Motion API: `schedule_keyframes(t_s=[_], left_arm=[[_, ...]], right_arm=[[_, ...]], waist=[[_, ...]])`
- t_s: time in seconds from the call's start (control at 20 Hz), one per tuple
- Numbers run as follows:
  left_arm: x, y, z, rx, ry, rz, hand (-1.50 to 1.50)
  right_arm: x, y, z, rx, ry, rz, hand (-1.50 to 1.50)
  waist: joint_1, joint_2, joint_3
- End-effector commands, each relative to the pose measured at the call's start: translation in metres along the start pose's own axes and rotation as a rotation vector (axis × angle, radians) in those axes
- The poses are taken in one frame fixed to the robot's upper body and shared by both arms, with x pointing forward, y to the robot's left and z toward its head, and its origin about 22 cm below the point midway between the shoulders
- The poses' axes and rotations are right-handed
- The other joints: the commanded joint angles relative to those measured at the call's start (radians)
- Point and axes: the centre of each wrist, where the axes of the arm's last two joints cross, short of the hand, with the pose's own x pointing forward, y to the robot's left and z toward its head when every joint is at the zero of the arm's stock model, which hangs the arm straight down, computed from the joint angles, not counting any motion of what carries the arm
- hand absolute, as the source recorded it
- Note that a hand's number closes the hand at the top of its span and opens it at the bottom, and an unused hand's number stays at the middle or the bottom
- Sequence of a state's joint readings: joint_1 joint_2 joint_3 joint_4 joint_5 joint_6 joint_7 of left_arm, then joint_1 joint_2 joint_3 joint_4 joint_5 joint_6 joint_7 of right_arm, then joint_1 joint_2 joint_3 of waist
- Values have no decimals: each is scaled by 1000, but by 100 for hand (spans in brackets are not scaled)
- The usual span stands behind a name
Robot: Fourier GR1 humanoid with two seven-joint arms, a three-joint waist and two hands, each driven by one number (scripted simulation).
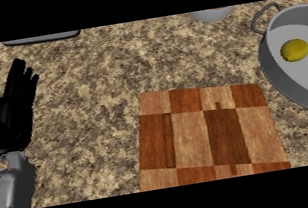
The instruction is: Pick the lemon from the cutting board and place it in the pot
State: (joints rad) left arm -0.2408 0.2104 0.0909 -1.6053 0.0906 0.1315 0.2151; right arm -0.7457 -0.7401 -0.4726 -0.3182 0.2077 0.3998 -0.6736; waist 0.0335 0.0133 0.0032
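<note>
Inside the grey pot (292,85) at right lies the lemon (295,49); the cutting board (206,133) is bare. Left hand (15,105) rests open. A dark speck at the right edge is possibly the right hand; placing looks done.

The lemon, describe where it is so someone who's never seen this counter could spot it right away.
Find the big grey pot at the counter's right edge, beside the wooden cutting board. The lemon lies inside it, toward its upper part. It is the only small, round, yellow thing in view.
</note>
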Motion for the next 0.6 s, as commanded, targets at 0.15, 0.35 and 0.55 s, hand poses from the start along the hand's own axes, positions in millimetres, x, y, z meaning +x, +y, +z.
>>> schedule_keyframes(t_s=[0.15,0.35,0.55], left_arm=[[5,-2,-3,-19,-1,4,0],[7,-4,8,-2,-6,13,0],[6,6,5,-11,-14,6,0]], right_arm=[[12,-60,32,-45,10,-63,-150],[21,-94,59,-14,8,-85,-150],[24,-102,66,-10,20,-74,-150]], waist=[[11,8,3],[6,4,4],[12,7,5]])
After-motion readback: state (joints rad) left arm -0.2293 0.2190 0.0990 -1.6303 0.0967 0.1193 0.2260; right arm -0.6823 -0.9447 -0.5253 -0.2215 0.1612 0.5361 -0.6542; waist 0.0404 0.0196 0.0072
